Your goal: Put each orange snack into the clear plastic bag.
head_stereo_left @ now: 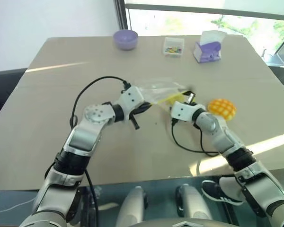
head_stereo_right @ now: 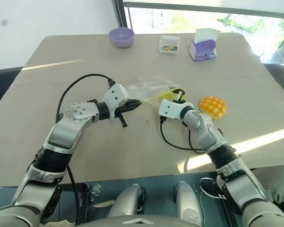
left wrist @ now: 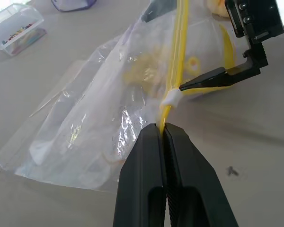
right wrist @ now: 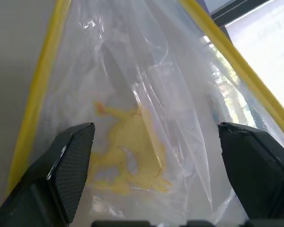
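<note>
The clear plastic bag lies crinkled on the tan table between my two grippers. My left gripper is shut on the bag's yellow zip strip, near its white slider. Across from it, my right gripper stands open at the bag's mouth, with the film and its yellow print spread between the fingers. One thin black fingertip of it touches the zip strip. The orange snack, a domed bun with a grid pattern, sits on the table just right of my right gripper, outside the bag.
At the table's far edge stand a purple bowl, a small clear box of colourful bits and a purple-and-white tissue box. Black cables loop from both wrists. A tiny screw lies near the bag.
</note>
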